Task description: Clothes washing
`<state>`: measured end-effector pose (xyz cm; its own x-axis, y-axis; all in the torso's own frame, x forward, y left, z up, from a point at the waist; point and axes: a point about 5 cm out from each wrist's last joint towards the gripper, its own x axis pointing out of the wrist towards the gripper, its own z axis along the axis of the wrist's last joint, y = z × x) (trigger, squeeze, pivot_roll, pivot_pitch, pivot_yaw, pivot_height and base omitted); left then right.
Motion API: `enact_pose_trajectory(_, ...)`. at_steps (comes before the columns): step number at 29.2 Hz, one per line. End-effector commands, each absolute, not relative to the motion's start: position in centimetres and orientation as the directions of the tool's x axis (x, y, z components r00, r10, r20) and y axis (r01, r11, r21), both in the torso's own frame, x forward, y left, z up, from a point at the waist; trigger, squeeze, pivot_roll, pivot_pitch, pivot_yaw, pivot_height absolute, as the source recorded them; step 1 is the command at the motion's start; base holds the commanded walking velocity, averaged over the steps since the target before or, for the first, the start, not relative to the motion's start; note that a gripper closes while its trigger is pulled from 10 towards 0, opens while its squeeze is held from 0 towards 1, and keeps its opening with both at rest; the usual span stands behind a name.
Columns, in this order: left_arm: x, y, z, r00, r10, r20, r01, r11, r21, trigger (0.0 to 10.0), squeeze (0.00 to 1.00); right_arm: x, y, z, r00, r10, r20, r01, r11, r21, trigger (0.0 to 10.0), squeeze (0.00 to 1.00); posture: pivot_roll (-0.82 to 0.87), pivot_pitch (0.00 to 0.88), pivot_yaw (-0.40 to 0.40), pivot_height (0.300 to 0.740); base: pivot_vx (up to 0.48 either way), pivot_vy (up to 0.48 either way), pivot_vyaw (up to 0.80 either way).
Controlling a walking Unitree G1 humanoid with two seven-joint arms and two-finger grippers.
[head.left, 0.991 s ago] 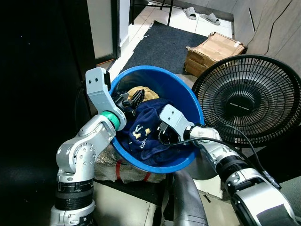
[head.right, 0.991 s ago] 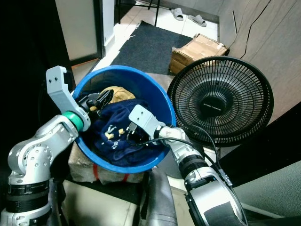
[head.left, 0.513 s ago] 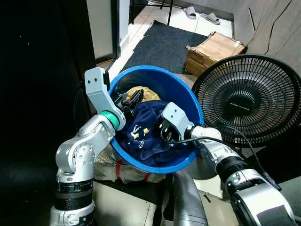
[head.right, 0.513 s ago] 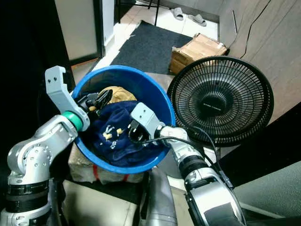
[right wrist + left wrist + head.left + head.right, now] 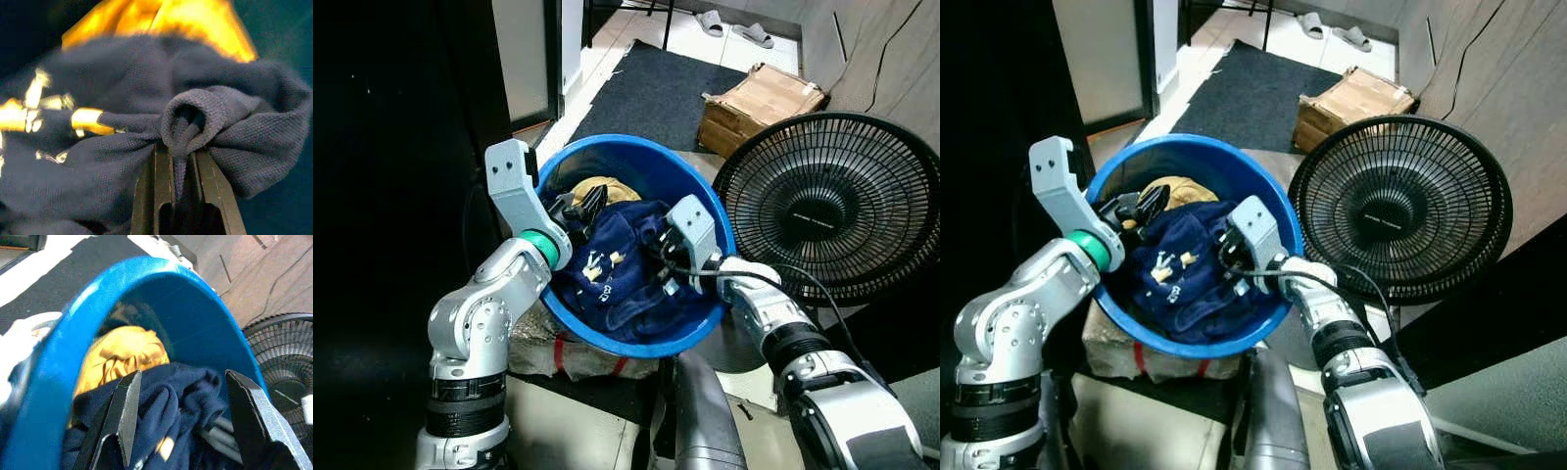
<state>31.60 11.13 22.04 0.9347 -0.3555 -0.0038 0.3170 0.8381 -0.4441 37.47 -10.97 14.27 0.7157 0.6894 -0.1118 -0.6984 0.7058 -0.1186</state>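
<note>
left eye view: blue tub (image 5: 607, 157) sits tilted between both arms, on a wrapped bundle (image 5: 548, 343). navy garment (image 5: 617, 269) with pale print lies inside it, yellow cloth (image 5: 607, 188) behind it toward the far wall.
left gripper: left gripper (image 5: 585, 204) at the tub's left rim, fingers over the navy garment and yellow cloth.
right gripper: right gripper (image 5: 664, 262) reaches in from the tub's right side, down on the navy garment.
surroundings: black fan (image 5: 827, 201) just right of the tub, cardboard box (image 5: 759, 103) behind it, dark mat (image 5: 656, 93) on the tiled floor, slippers (image 5: 734, 29) at the far end.
left wrist view: fingers (image 5: 124, 413) spread apart, nothing pinched; navy garment between and below them, yellow cloth beyond, blue wall curving round.
right wrist view: fingers (image 5: 161, 183) clamped on a bunched fold of the navy garment (image 5: 205, 122); yellow cloth past it.
</note>
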Motion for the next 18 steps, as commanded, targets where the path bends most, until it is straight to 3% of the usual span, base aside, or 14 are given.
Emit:
enact_pose_trajectory(1,31.7,11.4,21.2,0.938,-0.343,-0.043,0.289,0.847,-0.445,10.0,0.00,37.6,-10.9,14.6,0.730,0.681,-0.060,-0.683,0.729,-0.044,0.0,0.00,0.09,0.146,-0.068,0.371,0.000,0.000,0.00)
enact_pose_trajectory(2,31.7,11.4,21.2,0.938,-0.343,-0.043,0.289,0.847,-0.445,10.0,0.00,37.6,-10.9,14.6,0.730,0.681,-0.060,-0.683,0.729,-0.044,0.0,0.00,0.09,0.146,-0.068,0.371,0.000,0.000,0.00)
enact_pose_trajectory(5,31.7,11.3,21.2,0.938,-0.345,-0.042,0.291,0.847,-0.445,10.0,0.00,38.5,-10.6,19.8,0.738,0.655,0.162,-0.662,0.750,-0.019,0.0,0.00,0.09,0.144,-0.066,0.371,0.000,0.000,0.00)
enact_pose_trajectory(8,31.7,11.3,21.2,0.938,-0.345,-0.042,0.291,0.847,-0.445,10.0,0.00,38.5,-10.6,19.8,0.738,0.655,0.162,-0.662,0.750,-0.019,0.0,0.00,0.09,0.144,-0.066,0.371,0.000,0.000,0.00)
enact_pose_trajectory(9,31.7,11.3,21.2,0.937,-0.346,-0.042,0.293,0.847,-0.444,10.0,0.00,38.7,-10.4,22.3,0.727,0.636,0.259,-0.655,0.755,-0.017,10.0,0.00,0.09,0.144,-0.066,0.371,0.000,0.000,0.00)
enact_pose_trajectory(10,31.7,11.2,21.2,0.937,-0.348,-0.041,0.295,0.846,-0.444,10.0,0.00,38.6,-10.3,25.1,0.706,0.613,0.355,-0.648,0.761,-0.024,10.0,0.00,0.09,0.140,-0.066,0.371,0.000,0.000,0.00)
enact_pose_trajectory(15,31.8,11.2,21.3,0.937,-0.348,-0.040,0.296,0.846,-0.444,10.0,0.00,38.4,-10.3,27.2,0.687,0.589,0.425,-0.637,0.770,-0.036,10.0,0.00,0.09,0.139,-0.066,0.371,0.000,0.000,0.00)
enact_pose_trajectory(18,31.8,11.2,21.5,0.937,-0.347,-0.030,0.298,0.844,-0.445,10.0,0.00,37.7,-11.0,32.2,0.647,0.478,0.594,-0.570,0.821,-0.039,10.0,0.00,0.09,0.135,-0.065,0.371,0.000,0.000,0.00)
